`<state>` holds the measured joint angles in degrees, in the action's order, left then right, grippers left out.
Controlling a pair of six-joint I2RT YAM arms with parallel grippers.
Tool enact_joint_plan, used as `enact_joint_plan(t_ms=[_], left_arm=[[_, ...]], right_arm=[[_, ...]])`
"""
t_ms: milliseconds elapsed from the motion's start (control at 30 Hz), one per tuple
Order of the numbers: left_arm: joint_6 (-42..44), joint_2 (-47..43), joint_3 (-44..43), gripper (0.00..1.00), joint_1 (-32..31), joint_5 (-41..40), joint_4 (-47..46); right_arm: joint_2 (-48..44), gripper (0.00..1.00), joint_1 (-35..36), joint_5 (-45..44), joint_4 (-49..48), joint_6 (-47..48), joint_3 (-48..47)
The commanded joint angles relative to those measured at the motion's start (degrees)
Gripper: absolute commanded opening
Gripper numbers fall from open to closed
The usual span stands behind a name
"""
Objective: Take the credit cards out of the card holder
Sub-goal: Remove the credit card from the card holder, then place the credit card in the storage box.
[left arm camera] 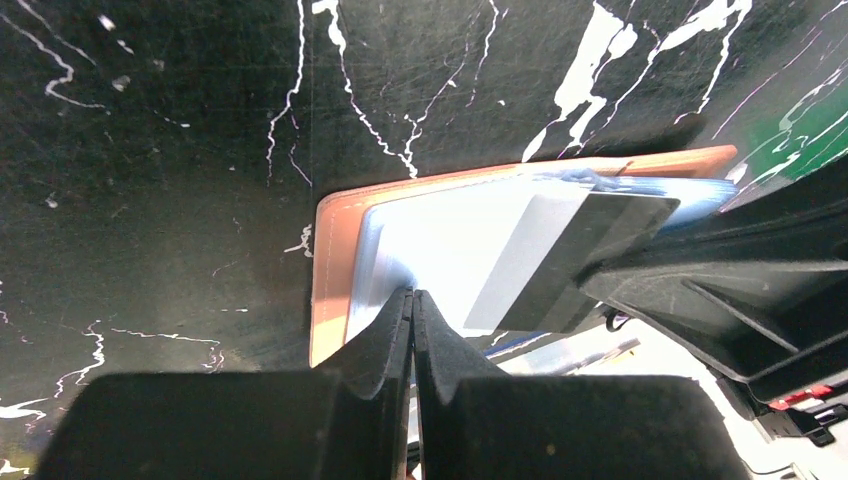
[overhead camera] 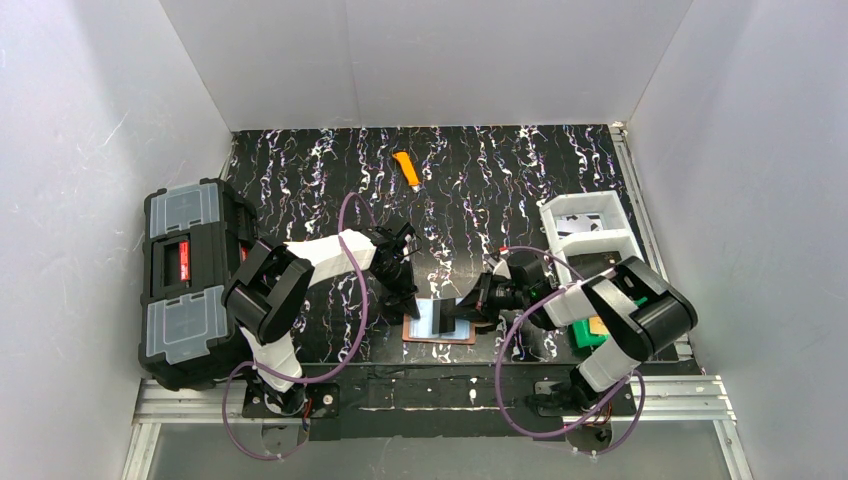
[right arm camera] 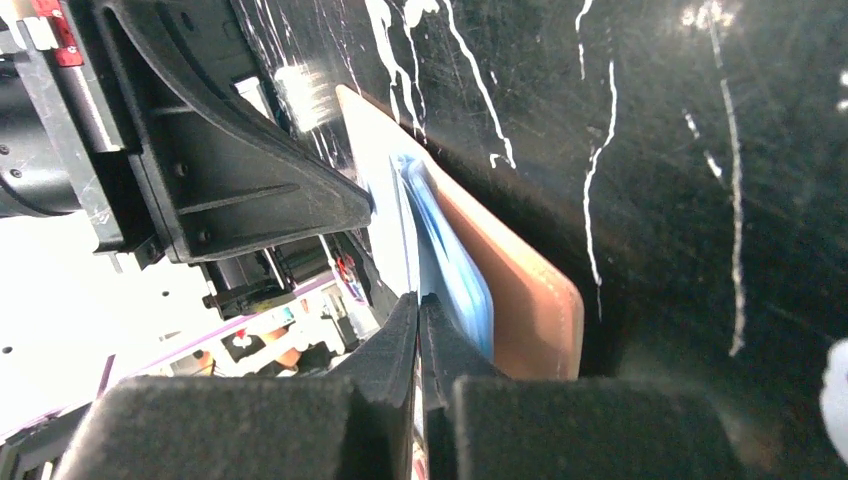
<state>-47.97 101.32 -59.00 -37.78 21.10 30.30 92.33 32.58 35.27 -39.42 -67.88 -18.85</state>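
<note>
The brown card holder (overhead camera: 440,338) lies flat on the black marbled mat near the front edge. Its pale blue-grey plastic sleeves lie on it. In the left wrist view my left gripper (left arm camera: 412,293) is shut, its tips resting on the pale sleeves (left arm camera: 450,235) near the holder's (left arm camera: 330,260) left end. In the right wrist view my right gripper (right arm camera: 418,297) is shut on the edge of a pale sleeve (right arm camera: 385,200), with a bluer layer (right arm camera: 455,265) and the holder (right arm camera: 525,295) beside it. The orange-tan card is hidden.
A big black toolbox (overhead camera: 185,285) stands at the left. An orange utility knife (overhead camera: 406,168) lies at the back middle. A white tray (overhead camera: 590,230) sits at the right, with a green object (overhead camera: 590,337) near the right arm's base.
</note>
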Motion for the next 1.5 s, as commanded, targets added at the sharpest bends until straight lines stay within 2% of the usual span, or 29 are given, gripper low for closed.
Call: enact_joint_plan(t_ms=[0,300,733,800,900,1000,1100,1300,1467], left_arm=[[2.45,2.61,2.83,0.00,0.26,-13.65,5.91],[4.98,1.93,0.16,0.00,0.11,-13.00,6.18],[10.09,-3.70,-12.17,0.01,-1.31,-11.82,11.70],[10.90,-4.66,-13.99,0.11,-1.56,-11.68,12.71],[12.28,-6.10,-15.89,0.33,-1.63,-9.72,13.07],[13.92,-7.59,-16.54,0.63,-1.75,-6.65,12.41],[15.44,-9.23,-16.72,0.81,-1.70,-4.56,11.75],[18.16,-11.11,-16.91,0.94,-1.75,-1.51,11.46],[19.52,-11.81,-16.00,0.98,-1.66,0.41,10.56]], right_arm=[[-4.59,0.01,-0.79,-3.74,8.67,4.44,0.60],[-15.02,0.01,-1.00,-5.22,22.99,9.86,-2.68],[-29.22,0.01,-2.12,-10.60,43.67,13.65,-9.07],[-31.76,0.01,-2.54,-12.06,46.62,13.50,-9.49],[-36.31,0.01,-3.22,-15.82,51.46,12.41,-9.91],[-40.52,0.01,-3.93,-19.85,57.69,11.83,-11.61],[-44.00,0.01,-4.54,-24.08,64.55,11.02,-13.82],[-47.05,0.01,-8.16,-30.53,73.85,8.55,-17.29],[-45.05,0.01,-17.06,-32.29,79.74,10.27,-21.59]])
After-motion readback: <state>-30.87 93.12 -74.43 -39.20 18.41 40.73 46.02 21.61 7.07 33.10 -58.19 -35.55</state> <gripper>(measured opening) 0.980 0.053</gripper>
